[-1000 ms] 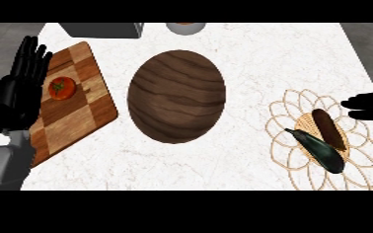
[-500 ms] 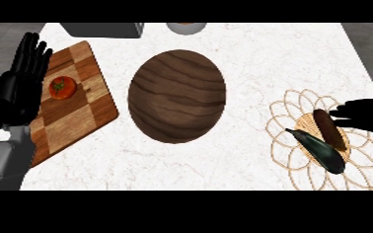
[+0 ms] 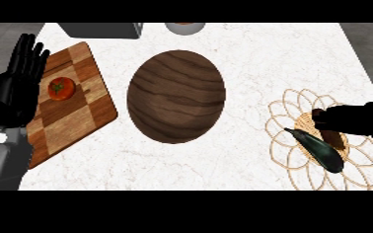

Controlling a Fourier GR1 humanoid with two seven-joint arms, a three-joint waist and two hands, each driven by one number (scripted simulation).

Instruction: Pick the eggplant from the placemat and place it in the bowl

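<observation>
We recorded the dark elongated eggplant (image 3: 316, 149) unmoved on the woven round placemat (image 3: 287, 128); the right hand (image 3: 348, 120) had advanced leftward over it, fingers' state indiscernible. Left hand (image 3: 20, 81) rested open beside the checkered wooden board (image 3: 73, 108).

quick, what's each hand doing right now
Left hand: open, fingers up, resting at the left edge, holding nothing.
Right hand: over the placemat by the eggplant; open or shut cannot be told.
</observation>
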